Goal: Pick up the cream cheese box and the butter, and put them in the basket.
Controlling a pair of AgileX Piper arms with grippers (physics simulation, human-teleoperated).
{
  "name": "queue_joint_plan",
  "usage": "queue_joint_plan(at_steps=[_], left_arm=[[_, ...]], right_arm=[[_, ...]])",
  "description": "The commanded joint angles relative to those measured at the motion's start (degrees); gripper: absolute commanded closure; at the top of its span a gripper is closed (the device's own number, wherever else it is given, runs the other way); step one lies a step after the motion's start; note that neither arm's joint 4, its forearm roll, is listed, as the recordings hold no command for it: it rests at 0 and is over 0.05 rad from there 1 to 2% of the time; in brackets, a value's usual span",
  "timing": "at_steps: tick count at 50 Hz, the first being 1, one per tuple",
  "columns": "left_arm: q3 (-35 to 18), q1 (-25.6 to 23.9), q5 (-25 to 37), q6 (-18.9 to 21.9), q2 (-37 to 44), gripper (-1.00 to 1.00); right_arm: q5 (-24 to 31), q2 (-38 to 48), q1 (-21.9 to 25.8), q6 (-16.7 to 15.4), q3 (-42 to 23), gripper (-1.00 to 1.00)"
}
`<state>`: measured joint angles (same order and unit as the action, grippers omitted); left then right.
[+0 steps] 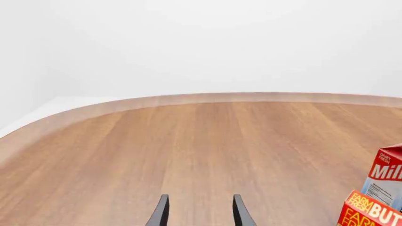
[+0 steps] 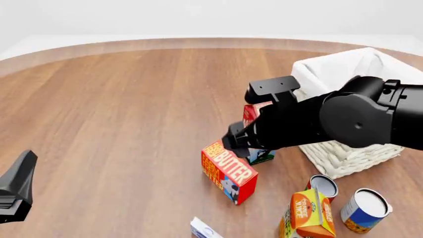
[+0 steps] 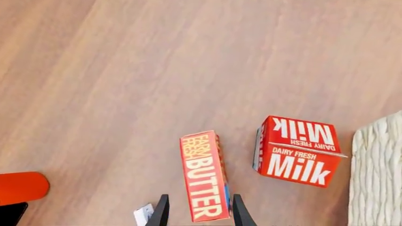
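The butter (image 3: 204, 176) lay with its long axis pointing between the parted fingers of the right gripper (image 3: 198, 212), untouched; the left gripper (image 1: 199, 211) was spread, empty.

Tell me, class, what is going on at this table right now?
Two robot arms are working at a wooden table. The right gripper hangs right above the butter, its open fingers on either side of the box, not yet closed on it. The left gripper is open over bare wood, holding nothing. The butter lies beside the milk carton, near the basket. The cream cheese box sits at the near edge, untouched.
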<state>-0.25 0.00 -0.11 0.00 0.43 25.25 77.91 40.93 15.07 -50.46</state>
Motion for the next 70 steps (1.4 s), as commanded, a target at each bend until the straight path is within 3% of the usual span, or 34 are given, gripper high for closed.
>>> queue_joint_plan(at_steps=[1,18,50,70], left_arm=[[0.00,0.00,0.00,0.00,0.00,-1.00],[0.00,0.00,0.00,0.00,0.00,-1.00],[0.00,0.00,0.00,0.00,0.00,-1.00],[0.00,0.00,0.00,0.00,0.00,-1.00]], right_arm=[[-1.43,0.66,-0.74,0.07,1.88,-1.00],[-2.25,2.08,-1.43,0.22,1.64,-1.00],[-13.82,5.92,1.74,6.98,11.13,-1.00],[-13.22,6.33,0.74,5.57,10.28,-1.00]])
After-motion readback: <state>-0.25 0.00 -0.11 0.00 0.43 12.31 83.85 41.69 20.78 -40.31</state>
